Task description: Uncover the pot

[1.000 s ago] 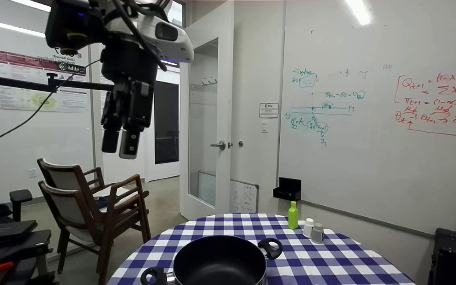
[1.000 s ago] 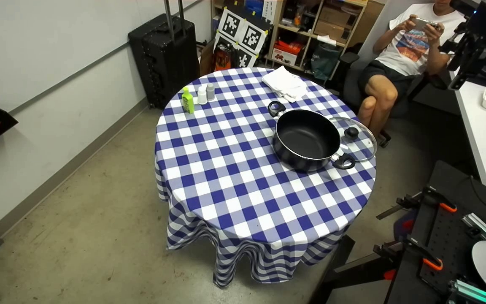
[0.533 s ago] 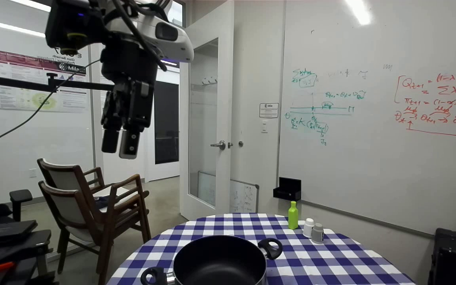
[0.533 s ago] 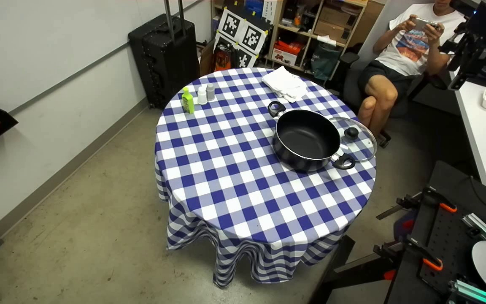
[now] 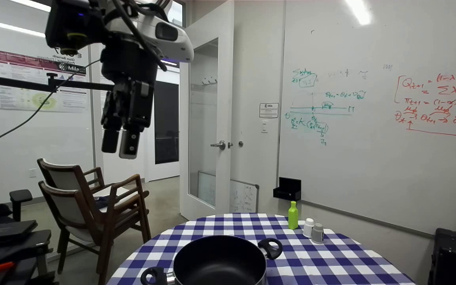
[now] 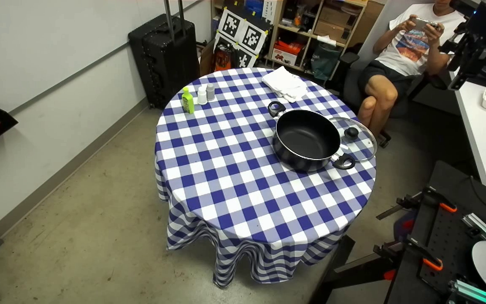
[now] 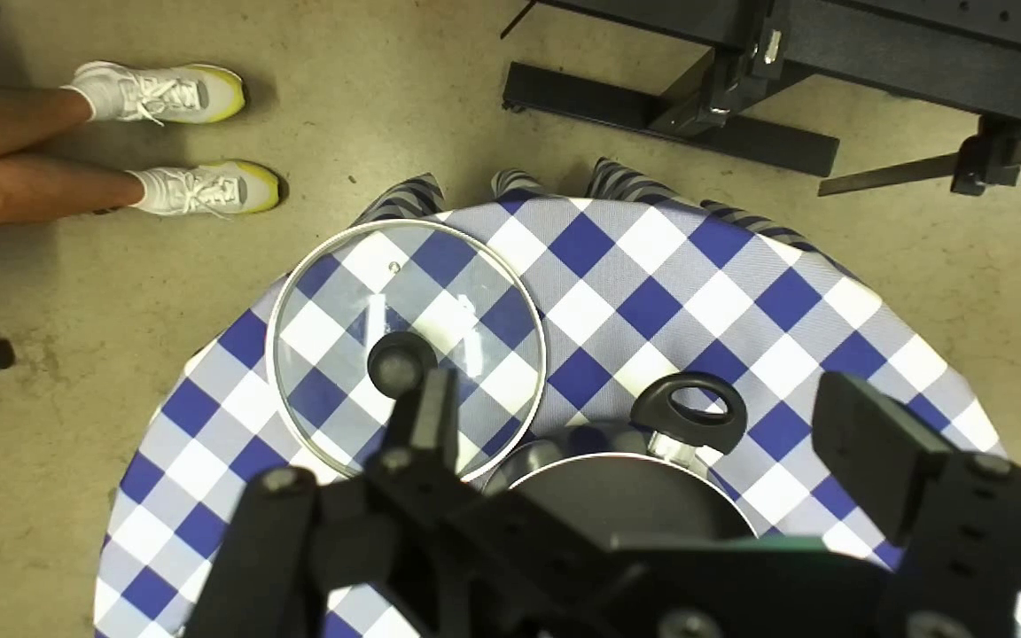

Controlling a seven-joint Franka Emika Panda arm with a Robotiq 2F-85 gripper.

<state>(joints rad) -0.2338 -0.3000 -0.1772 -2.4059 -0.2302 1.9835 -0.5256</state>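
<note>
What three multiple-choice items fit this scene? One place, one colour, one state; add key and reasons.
1. Where is the clear lid?
A. On the checked tablecloth, beside the pot
B. On top of the pot, covering it
C. On the floor

2. What colour is the bottle?
A. Red
B. Black
C. Lime green

3. What state is the tool in?
A. Shut on the lid
B. Open
C. Shut on the bottle

Key:
1 A: the wrist view shows the cloth's checks through the lid, next to the pot.
2 C: both exterior views show it lime green.
3 B: its fingers stand wide apart in the wrist view, with nothing gripped.
</note>
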